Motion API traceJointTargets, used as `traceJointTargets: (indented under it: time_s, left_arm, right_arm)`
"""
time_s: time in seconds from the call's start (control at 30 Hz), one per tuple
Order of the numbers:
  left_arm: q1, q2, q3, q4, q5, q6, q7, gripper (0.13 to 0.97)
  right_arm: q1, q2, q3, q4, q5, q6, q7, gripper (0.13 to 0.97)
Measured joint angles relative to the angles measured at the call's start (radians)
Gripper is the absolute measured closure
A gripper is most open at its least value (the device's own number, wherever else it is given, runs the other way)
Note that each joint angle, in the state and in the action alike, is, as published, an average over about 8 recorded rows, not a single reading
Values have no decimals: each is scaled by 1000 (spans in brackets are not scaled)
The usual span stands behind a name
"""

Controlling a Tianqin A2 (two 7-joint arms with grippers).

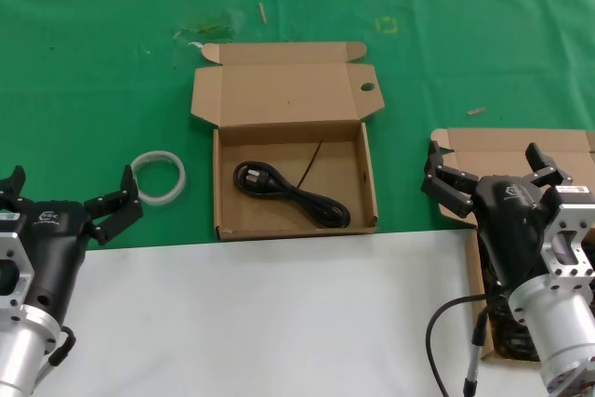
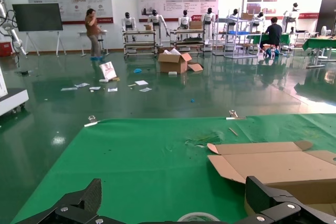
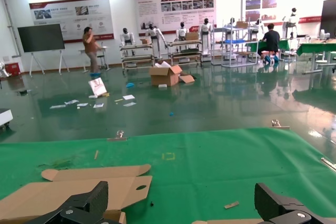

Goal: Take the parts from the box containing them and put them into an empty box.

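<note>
My right gripper (image 1: pixel 483 174) hangs wide open and empty above the source box (image 1: pixel 521 151), ready to drop for more cords. One cord (image 1: pixel 290 192) lies in the holed-tab box (image 1: pixel 364 188) off to its left. Left gripper (image 1: pixel 70 202) idles open beside the tape ring (image 1: pixel 158 177).

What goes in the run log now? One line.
left gripper open, idle beside tape ring | right gripper open, over right box | centre box holds one cord
</note>
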Motion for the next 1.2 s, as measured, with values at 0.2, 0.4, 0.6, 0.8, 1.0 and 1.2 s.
traceJointTargets:
  time_s: [0.2, 0.4, 0.6, 0.8, 1.0, 1.2]
  left_arm:
    - [0, 0, 0, 0, 0, 0, 0, 132]
    - [0, 0, 0, 0, 0, 0, 0, 132]
    - [0, 0, 0, 0, 0, 0, 0, 132]
    - [0, 0, 0, 0, 0, 0, 0, 132]
    - [0, 0, 0, 0, 0, 0, 0, 132]
    - [0, 0, 0, 0, 0, 0, 0, 132]
  right_arm:
    - [0, 0, 0, 0, 0, 0, 0, 129]
    - [0, 0, 0, 0, 0, 0, 0, 129]
    - [0, 0, 0, 0, 0, 0, 0, 129]
    - [0, 0, 0, 0, 0, 0, 0, 129]
    - [0, 0, 0, 0, 0, 0, 0, 129]
    - [0, 0, 0, 0, 0, 0, 0, 129]
